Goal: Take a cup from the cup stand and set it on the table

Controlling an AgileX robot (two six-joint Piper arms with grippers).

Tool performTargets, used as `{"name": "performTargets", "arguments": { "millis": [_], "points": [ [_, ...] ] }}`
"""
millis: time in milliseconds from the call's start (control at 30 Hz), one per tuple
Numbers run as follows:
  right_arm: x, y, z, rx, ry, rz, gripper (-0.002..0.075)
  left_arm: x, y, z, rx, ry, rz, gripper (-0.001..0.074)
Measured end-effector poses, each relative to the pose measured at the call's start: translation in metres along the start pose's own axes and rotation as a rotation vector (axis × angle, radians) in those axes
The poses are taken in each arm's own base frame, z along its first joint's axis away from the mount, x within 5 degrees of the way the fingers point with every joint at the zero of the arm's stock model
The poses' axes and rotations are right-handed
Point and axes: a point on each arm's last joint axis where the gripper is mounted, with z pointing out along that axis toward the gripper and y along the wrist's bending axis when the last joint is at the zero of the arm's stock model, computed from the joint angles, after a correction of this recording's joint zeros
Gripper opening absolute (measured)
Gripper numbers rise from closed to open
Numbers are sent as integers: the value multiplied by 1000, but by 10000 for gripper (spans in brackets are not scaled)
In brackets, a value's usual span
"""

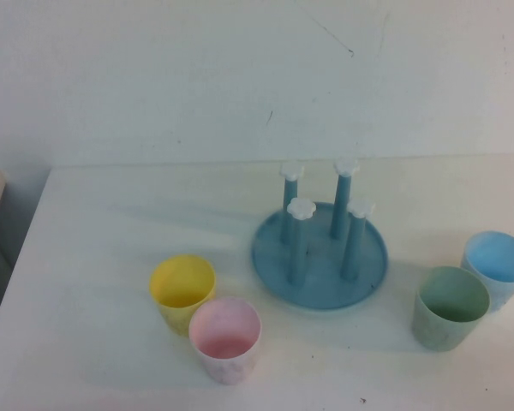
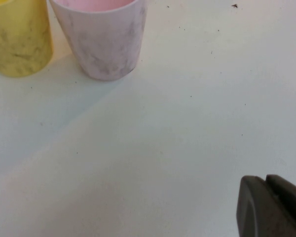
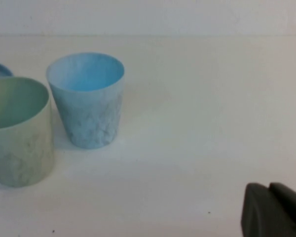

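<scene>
The pale pink cup (image 1: 225, 337) stands upright on the white table (image 1: 94, 248), in front of the cup stand's left side, and shows too in the left wrist view (image 2: 104, 37). The blue cup stand (image 1: 319, 253) sits mid-table with its four white-capped pegs bare. Neither arm appears in the high view. My left gripper (image 2: 264, 180) is shut and empty, low over bare table, apart from the pink cup. My right gripper (image 3: 268, 186) is shut and empty too, over bare table well clear of the blue cup.
A yellow cup (image 1: 182, 292) stands just behind and left of the pink one. A green cup (image 1: 449, 306) and a blue cup (image 1: 496, 267) stand right of the stand. The table's left edge (image 1: 26, 248) drops off beside a grey floor.
</scene>
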Motion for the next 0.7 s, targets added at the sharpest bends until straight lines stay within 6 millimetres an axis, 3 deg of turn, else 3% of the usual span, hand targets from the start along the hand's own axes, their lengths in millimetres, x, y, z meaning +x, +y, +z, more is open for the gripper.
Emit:
{"name": "performTargets", "arguments": {
  "millis": [700],
  "points": [
    [0, 6, 0, -114, -2, -109, 8, 0, 0, 0, 0, 0, 0, -2]
  ]
}}
